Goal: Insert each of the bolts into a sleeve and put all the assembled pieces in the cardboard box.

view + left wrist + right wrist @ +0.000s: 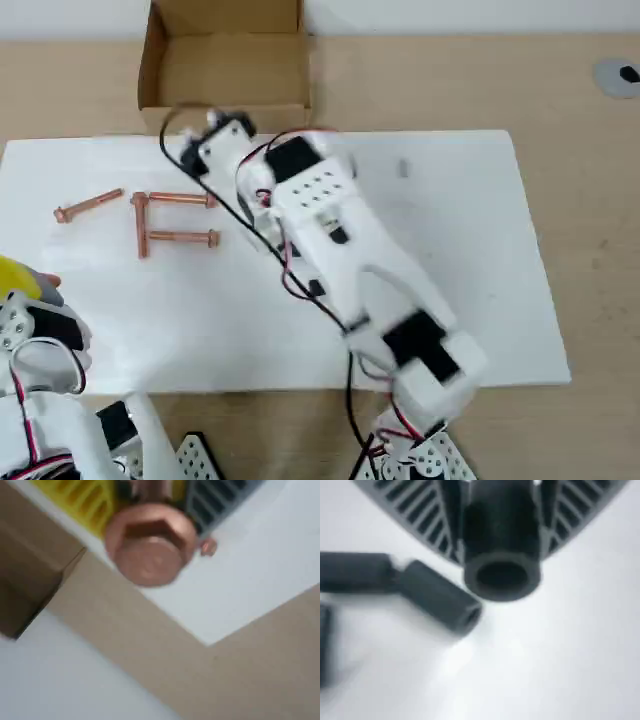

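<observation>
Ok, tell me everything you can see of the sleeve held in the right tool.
The sleeve is a short dark grey tube, matte, plastic or rubber by its look, with a round bore open toward the wrist camera and seemingly empty. The right tool is shut on it, ribbed fingers pressing either side. It is over the white sheet. A second sleeve lies on the sheet close beside it; whether they touch I cannot tell.
</observation>
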`<state>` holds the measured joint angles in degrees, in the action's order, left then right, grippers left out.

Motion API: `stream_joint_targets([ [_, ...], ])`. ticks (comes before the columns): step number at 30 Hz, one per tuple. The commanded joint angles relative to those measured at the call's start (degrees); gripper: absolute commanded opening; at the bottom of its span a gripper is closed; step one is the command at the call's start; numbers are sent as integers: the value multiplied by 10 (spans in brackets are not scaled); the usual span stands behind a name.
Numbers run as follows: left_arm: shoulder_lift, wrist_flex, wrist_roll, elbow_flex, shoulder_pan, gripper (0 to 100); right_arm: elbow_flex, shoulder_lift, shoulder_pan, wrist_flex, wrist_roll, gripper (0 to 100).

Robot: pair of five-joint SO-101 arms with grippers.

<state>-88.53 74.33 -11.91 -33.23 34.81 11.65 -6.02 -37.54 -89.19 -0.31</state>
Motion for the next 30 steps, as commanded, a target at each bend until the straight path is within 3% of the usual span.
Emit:
stream_joint_targets([
  [1,-2,-23,-7,33,2,6,71,161,-3,-11,5,10],
  [9,0,-62,-6,16,1,9,66,402,-116,-11,6,10],
  [14,0,-85,-6,1,-7,9,-30,542,-124,10,25,10],
  [20,-1,-86,-9,7,-169,7,-291,715,-123,56,58,10],
  [25,-1,-113,-7,7,-298,7,-535,869,-124,220,58,10],
  [30,-1,-140,-5,7,-354,7,-729,982,-124,373,57,10],
])
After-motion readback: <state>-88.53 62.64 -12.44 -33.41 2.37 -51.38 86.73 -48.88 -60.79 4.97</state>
